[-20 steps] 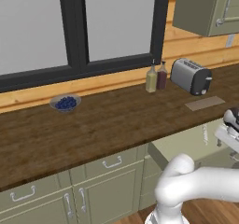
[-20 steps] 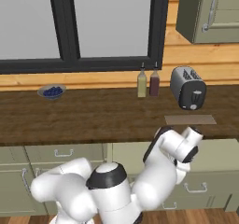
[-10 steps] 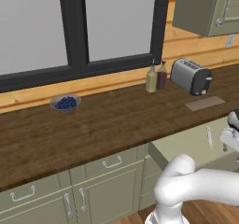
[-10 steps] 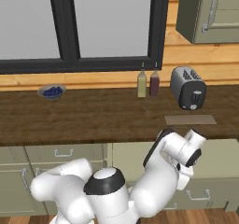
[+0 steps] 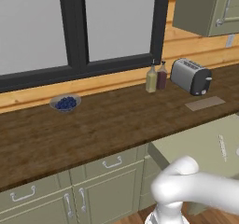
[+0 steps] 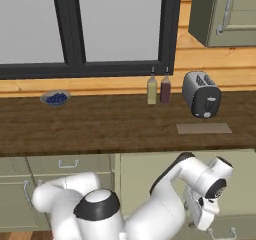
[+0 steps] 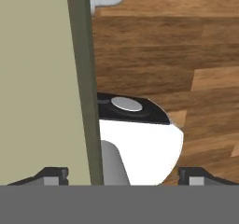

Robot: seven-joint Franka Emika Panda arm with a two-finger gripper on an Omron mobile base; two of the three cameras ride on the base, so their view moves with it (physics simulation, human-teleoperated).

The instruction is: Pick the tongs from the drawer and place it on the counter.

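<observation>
On the far left of the long dark brown wooden worktop you can see a small grey bowl of dark blue berries, sitting close under the big black-framed window. Move your eyes to the right and you find two glass bottles standing side by side, a yellowish one and a dark red one, just touching or almost touching. Next to them is a shiny silver toaster with a dark end. In front of the toaster a flat tan mat lies on the worktop. Below the worktop, on the right, the wide pale green drawer is pulled out. Your thin silvery-white tongs lie inside it, near its middle, pointing front to back. A green wall cupboard with a silver handle hangs up high on the right. In the right base view your white arm bends down in front of the open drawer, and your hand hangs low by the drawer's front edge. In the hand view the two dark fingertips sit wide apart at the bottom with nothing between them, one on each side of the drawer's green wall, above the brown wooden floor.
</observation>
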